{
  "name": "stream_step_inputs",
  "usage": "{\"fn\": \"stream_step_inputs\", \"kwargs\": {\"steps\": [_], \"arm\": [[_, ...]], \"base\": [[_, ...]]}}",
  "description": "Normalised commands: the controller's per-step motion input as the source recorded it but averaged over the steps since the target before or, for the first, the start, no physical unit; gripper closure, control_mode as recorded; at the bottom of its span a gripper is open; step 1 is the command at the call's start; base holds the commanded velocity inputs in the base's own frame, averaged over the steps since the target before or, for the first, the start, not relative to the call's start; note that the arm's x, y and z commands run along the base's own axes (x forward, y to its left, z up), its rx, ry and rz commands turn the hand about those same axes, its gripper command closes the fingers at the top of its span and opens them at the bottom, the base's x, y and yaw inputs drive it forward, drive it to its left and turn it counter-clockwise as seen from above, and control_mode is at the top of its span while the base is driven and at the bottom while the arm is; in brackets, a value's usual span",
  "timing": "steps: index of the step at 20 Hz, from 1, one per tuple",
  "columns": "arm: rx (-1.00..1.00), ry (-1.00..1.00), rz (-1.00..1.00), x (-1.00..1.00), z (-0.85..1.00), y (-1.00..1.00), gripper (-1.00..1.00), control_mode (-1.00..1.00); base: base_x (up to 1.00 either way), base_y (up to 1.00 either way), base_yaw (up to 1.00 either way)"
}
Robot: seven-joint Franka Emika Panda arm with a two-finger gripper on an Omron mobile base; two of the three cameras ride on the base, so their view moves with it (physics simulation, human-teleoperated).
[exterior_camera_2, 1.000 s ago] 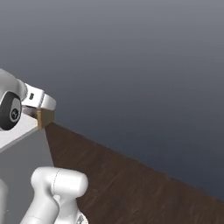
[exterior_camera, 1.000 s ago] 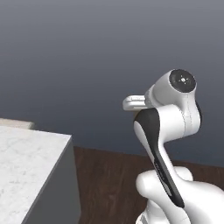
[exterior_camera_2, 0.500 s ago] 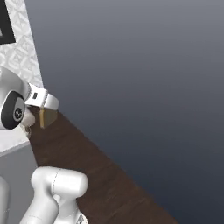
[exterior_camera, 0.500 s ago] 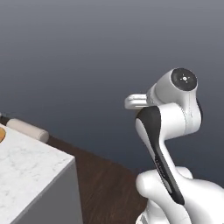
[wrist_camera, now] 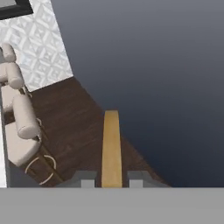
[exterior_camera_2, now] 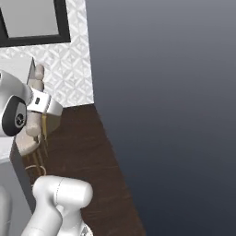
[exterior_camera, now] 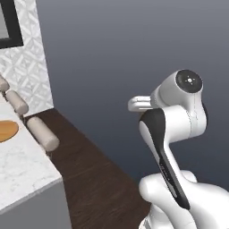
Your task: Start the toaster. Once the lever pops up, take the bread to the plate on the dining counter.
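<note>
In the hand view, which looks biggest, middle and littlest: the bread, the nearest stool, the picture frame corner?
1. nearest stool
2. bread, though it sits close to the camera in the gripper
3. picture frame corner

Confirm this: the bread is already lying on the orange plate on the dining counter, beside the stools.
Not so. The bread is held edge-on between the jaws over the dark floor, as the hand view shows. The plate on the dining counter is bare where visible.

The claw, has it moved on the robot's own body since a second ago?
No. The claw stays shut on the bread, set alike beside the robot's shoulder; the base has turned, so only the scene shifted.
</note>
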Motion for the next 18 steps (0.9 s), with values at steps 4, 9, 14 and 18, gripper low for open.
{"fn": "stream_step_inputs", "kwargs": {"steps": [4,9,14,18], "arm": [[0.00,0.00,0.00,0.00,0.00,0.00,1.00,1.00],[0.00,0.00,0.00,0.00,0.00,0.00,1.00,1.00],[0.00,0.00,0.00,0.00,0.00,0.00,1.00,1.00],[0.00,0.00,0.00,0.00,0.00,0.00,1.00,1.00]], "base": [[1.00,-0.74,0.60],[1.00,-0.65,0.64],[1.00,-0.54,0.67],[1.00,-0.49,0.73]]}}
